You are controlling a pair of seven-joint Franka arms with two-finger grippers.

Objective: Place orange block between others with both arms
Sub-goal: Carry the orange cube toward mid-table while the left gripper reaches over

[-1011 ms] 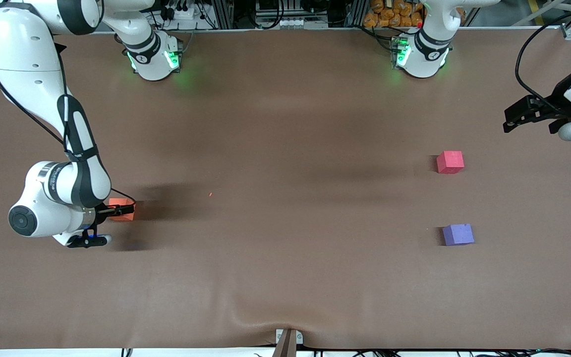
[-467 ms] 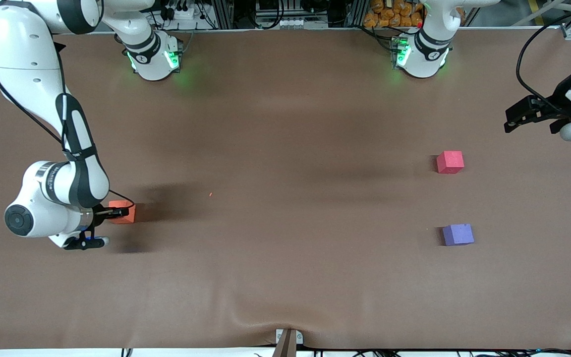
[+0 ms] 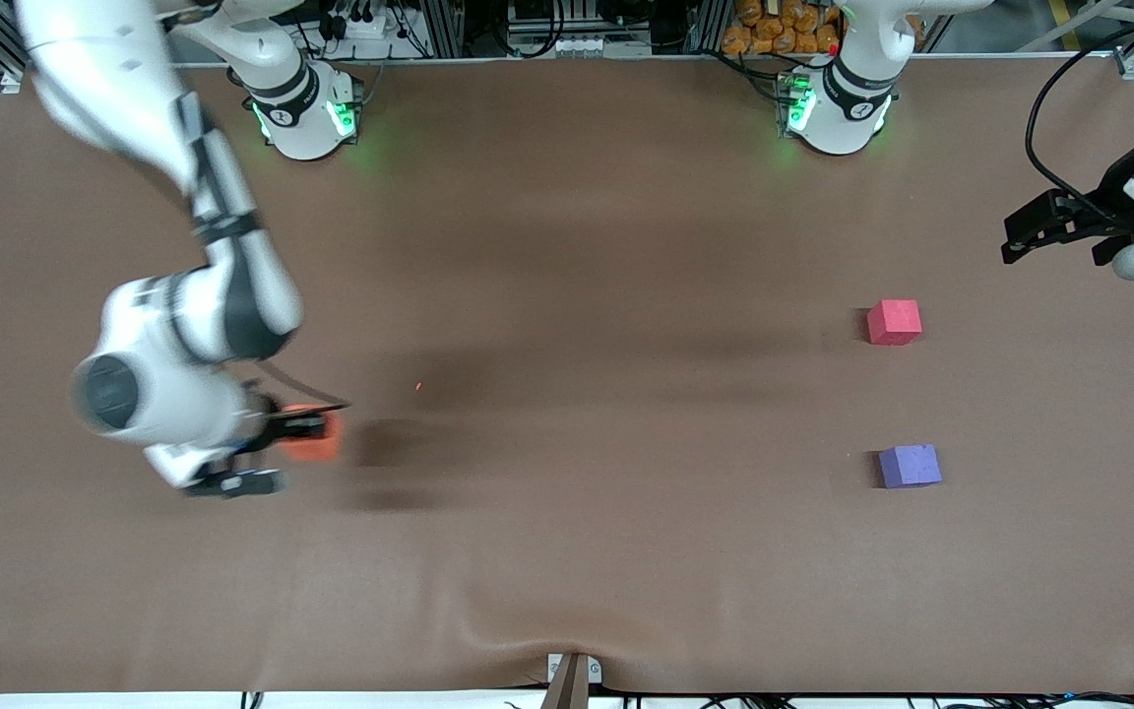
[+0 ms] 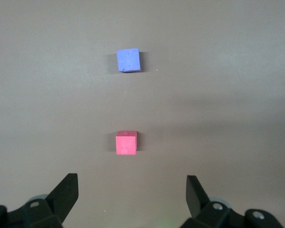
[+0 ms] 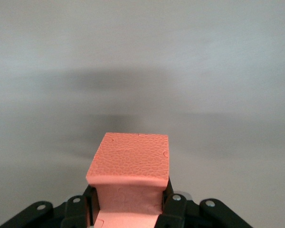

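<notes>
On the brown table (image 3: 567,246), the right gripper (image 3: 316,430) clamps the orange block (image 3: 314,443) above the right arm's end, while the left gripper (image 3: 1020,236) waits spread wide near the red-pink cube (image 3: 894,321), the purple cube (image 3: 910,465) lying nearer the camera.

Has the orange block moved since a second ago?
Yes. The orange block, clamped in the right gripper, has shifted toward the left arm's end, closer to the purple cube, and is lifted off the table.

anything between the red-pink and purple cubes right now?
Nothing: bare table between the red-pink cube and purple cube, clear in front and left wrist views.
</notes>
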